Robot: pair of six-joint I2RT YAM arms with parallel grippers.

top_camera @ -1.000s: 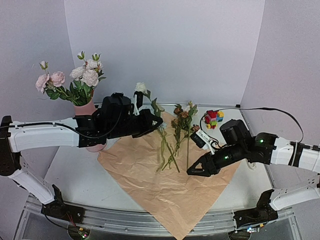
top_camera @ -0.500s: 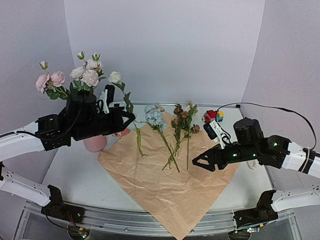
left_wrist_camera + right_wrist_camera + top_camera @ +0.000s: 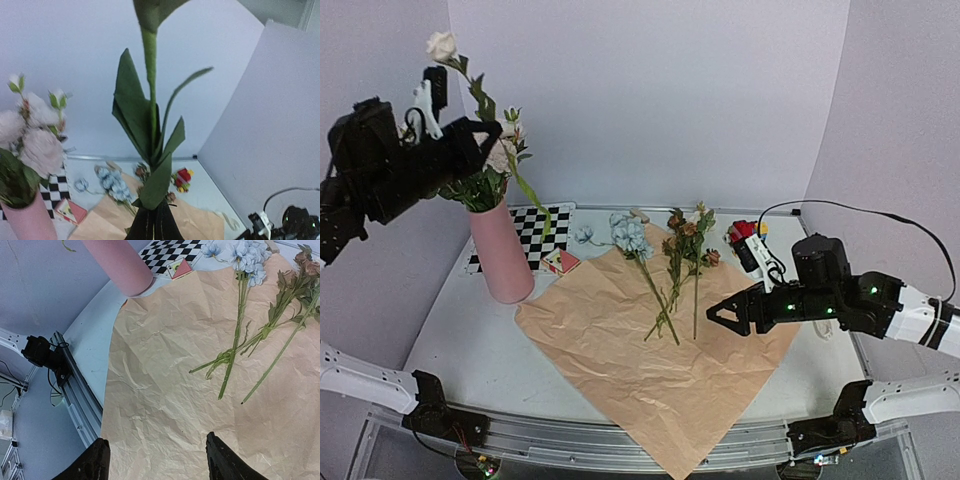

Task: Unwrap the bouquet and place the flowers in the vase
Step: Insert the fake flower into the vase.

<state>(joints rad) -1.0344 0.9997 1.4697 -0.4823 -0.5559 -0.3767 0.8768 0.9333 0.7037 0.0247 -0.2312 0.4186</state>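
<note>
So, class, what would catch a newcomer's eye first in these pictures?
The left gripper holds a long-stemmed white flower high at the upper left, above the pink vase of pale blooms. Mid-table, loose flowers lie on the spread kraft paper, with the open right gripper beside them.

A robotics laboratory test booth is shown. A white tabletop is enclosed on three sides by plain pale panels, and a metal rail is run along its near edge. Two robot arms, the left arm and the right arm, are mounted at that edge, and a black cable is looped above the right side. A black-and-white checkerboard card, a toy-brick block and a pink vase are set out on the tabletop.
</note>
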